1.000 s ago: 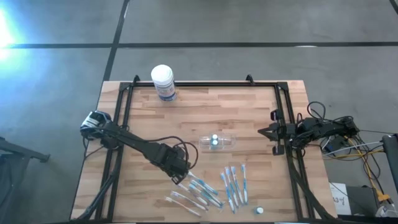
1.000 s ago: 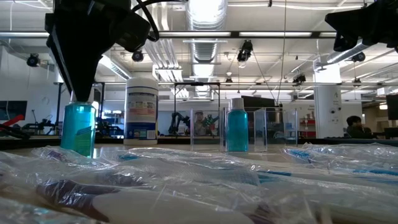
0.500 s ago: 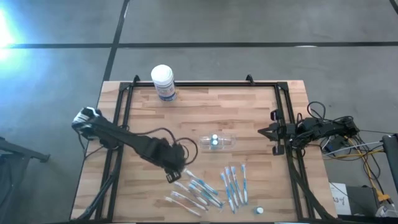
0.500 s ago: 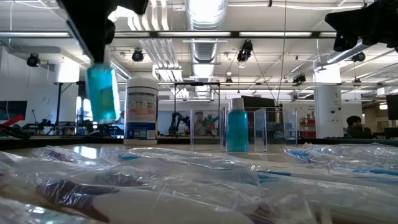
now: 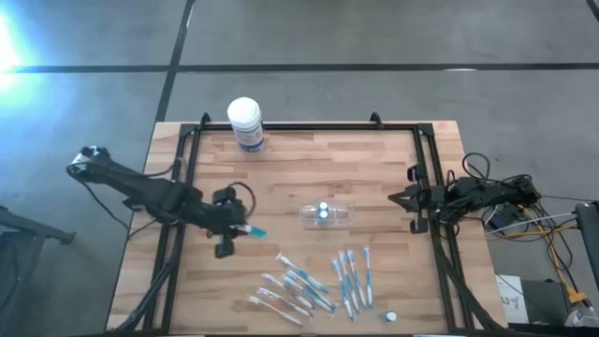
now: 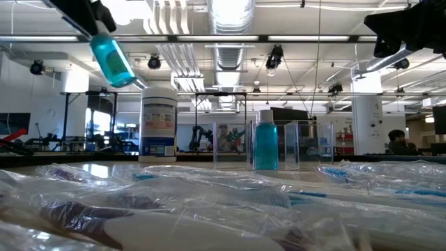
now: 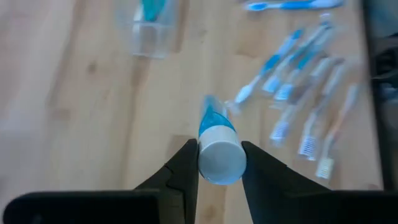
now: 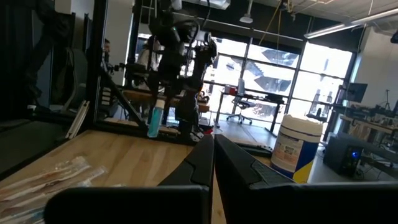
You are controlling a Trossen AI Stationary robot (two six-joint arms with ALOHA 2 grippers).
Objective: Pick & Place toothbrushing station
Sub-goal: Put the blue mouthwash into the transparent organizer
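The left end effector (image 5: pixel 234 230) hangs above the left half of the light wooden slatted table (image 5: pixel 309 159), its two dark fingers (image 7: pixel 186 168) closed on a small translucent blue tube with a white round cap (image 7: pixel 217 149). In the high view the tube's blue end juts out toward the table's middle, so its long axis runs roughly left to right; the low view shows it tilted, clear of the tabletop.

Near the back edge stands a white round tub with a blue label (image 5: pixel 245 123), upright.

Near the table's middle lies the toothbrushing station, a small clear see-through plastic holder of roughly oval outline (image 5: pixel 328 213). Its long axis runs left to right across the table, and two upright blue bottles with white caps stand in it. The holder is well apart from both arms.

Between the holder and the front edge lie loose toothbrushes in clear wrappers (image 5: pixel 323 281), in a fanned cluster and a more parallel row. A small white round cap (image 5: pixel 390 317) sits near the front edge.

The right end effector (image 5: pixel 401 197) waits at the table's right edge, its dark fingers (image 8: pixel 205 155) pressed together on nothing.
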